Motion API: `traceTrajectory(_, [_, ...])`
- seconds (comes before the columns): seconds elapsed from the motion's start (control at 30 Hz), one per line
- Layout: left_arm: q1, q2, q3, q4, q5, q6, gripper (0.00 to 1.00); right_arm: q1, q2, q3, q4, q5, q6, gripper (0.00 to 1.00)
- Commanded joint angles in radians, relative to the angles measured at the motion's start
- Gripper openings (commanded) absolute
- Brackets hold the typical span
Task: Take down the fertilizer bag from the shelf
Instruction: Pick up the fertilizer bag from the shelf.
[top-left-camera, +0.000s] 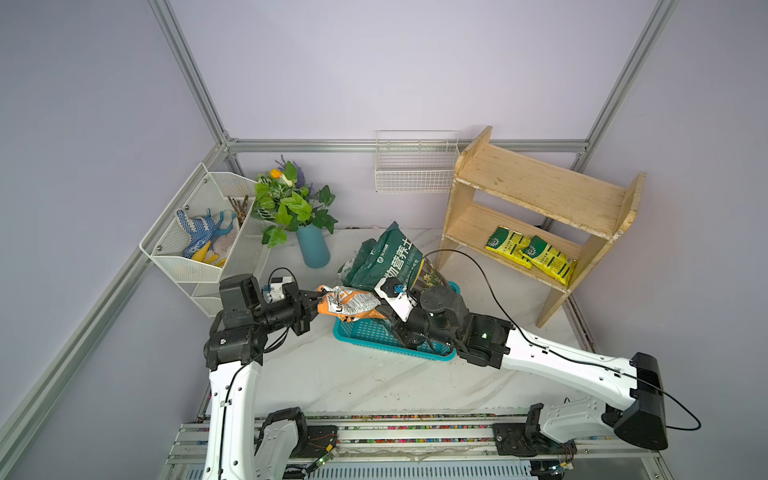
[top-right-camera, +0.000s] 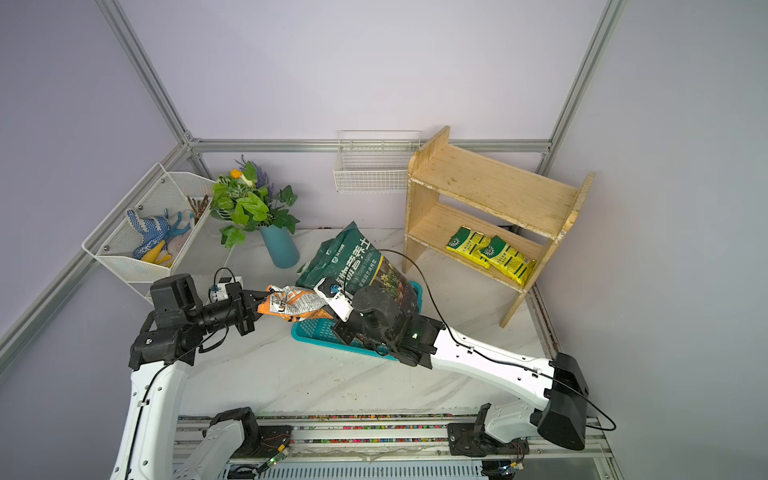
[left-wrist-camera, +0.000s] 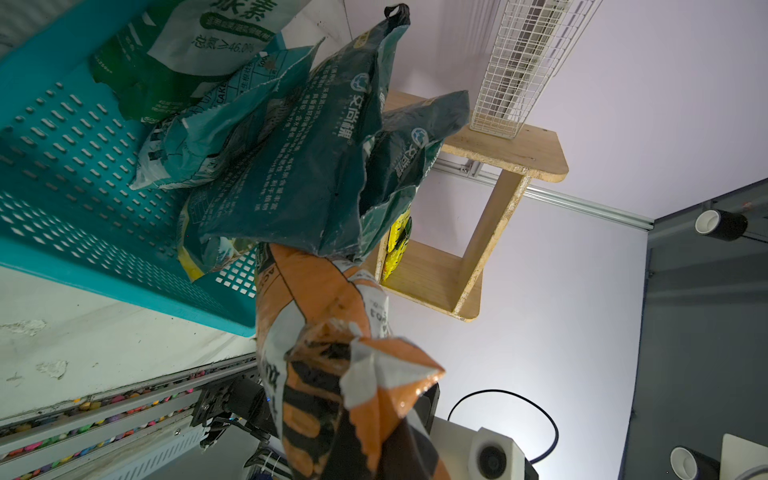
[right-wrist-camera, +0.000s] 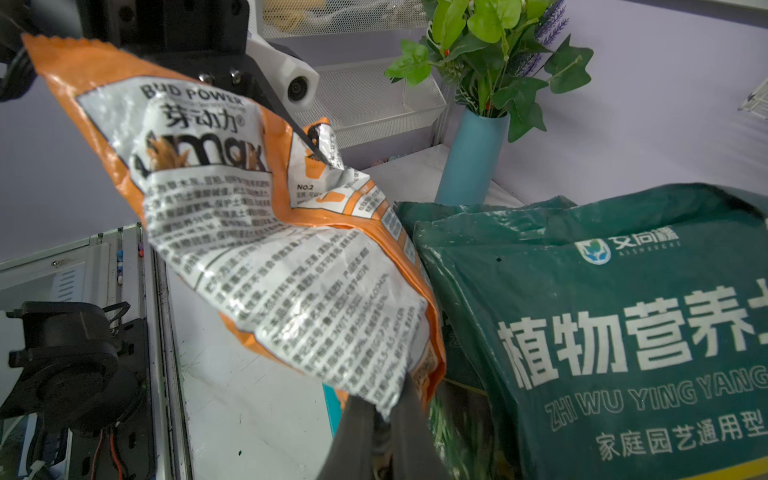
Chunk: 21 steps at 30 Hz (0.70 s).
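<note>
Over teal basket (top-left-camera: 357, 332): left gripper (top-left-camera: 320, 296) and right gripper (right-wrist-camera: 386, 411) clamp orange bag (top-left-camera: 353, 305), opposite ends; opposed pulls may tear it.

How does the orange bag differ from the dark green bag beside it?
The orange bag is smaller, crumpled and held in the air by the left gripper and right gripper; the dark green bag is bigger, fuller and stands in the teal basket. The green one carries white print, the orange one dark print.

At far right of table (top-left-camera: 374, 382): shelf (top-left-camera: 540, 187), two packets (top-left-camera: 530, 253) side by side on lower tier. Left of shelf, on back wall: wire basket (top-left-camera: 415, 166). Before shelf, mid-table: tray basket (top-left-camera: 365, 332), soil bag (top-left-camera: 386, 257) leaning in it, fertilizer bag (top-left-camera: 349, 301) over its left end. Behind-left: vase (top-left-camera: 312, 245).
</note>
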Motion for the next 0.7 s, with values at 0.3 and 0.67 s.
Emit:
traceTrajectory(0.3, [-0.005, -0.059, 0.270, -0.338, -0.194, 0.262, 0.00, 0.008, -0.257, -0.146, 0.141, 0.108, 0.062, 0.64])
traceTrajectory(0.67, [-0.006, -0.052, 0.233, -0.284, -0.207, 0.221, 0.00, 0.008, -0.454, -0.325, 0.148, 0.324, 0.092, 0.76])
